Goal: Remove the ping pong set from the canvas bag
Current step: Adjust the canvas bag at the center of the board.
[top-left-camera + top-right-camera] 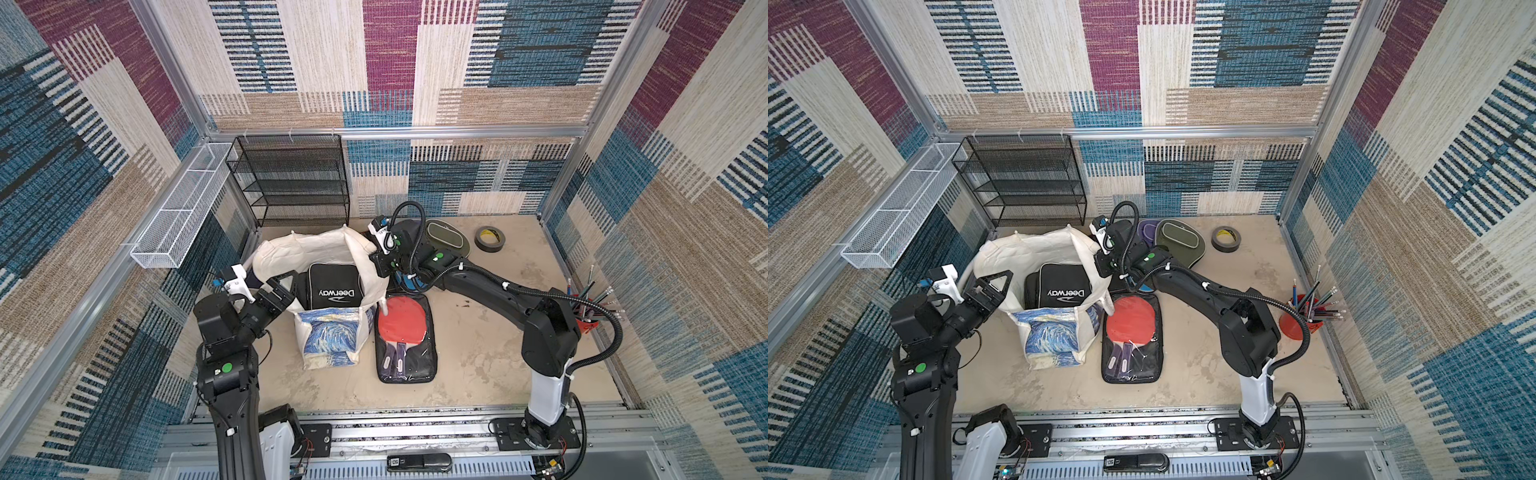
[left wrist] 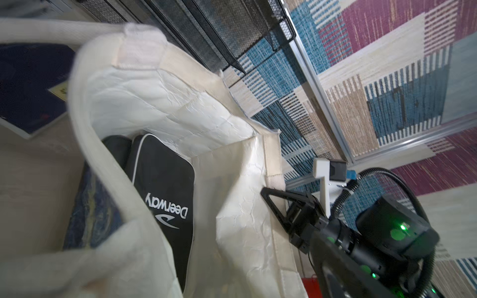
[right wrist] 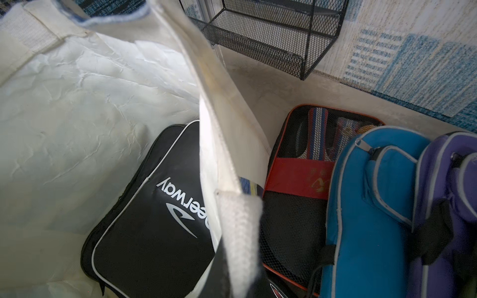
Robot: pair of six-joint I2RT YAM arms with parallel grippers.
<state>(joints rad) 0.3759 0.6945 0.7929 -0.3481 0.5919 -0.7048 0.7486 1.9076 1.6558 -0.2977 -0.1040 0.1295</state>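
The cream canvas bag [image 1: 307, 247] stands open on the left part of the floor, its blue-and-yellow print [image 1: 328, 338] facing the front. Inside it lies a black zip case lettered "Deerway" [image 1: 332, 291] [image 1: 1061, 289] [image 2: 165, 191] [image 3: 154, 232], the ping pong set. My right gripper [image 1: 380, 266] [image 1: 1102, 266] [image 2: 273, 203] is at the bag's right rim, shut on the white handle strap [image 3: 237, 232]. At the left rim my left gripper [image 1: 291, 286] [image 1: 998, 286] stands open, with nothing seen between its fingers. One of its fingers shows at the lower right of the left wrist view.
A clear-fronted case with red paddles [image 1: 405, 336] lies right of the bag. Blue [image 3: 366, 206], purple [image 3: 444, 206], mesh [image 3: 299, 178] and olive [image 1: 446, 239] cases lie behind my right arm. Further off are a tape roll [image 1: 489, 238], pencil cup [image 1: 586, 322], black mesh shelf [image 1: 291, 183] and white wire basket [image 1: 178, 208].
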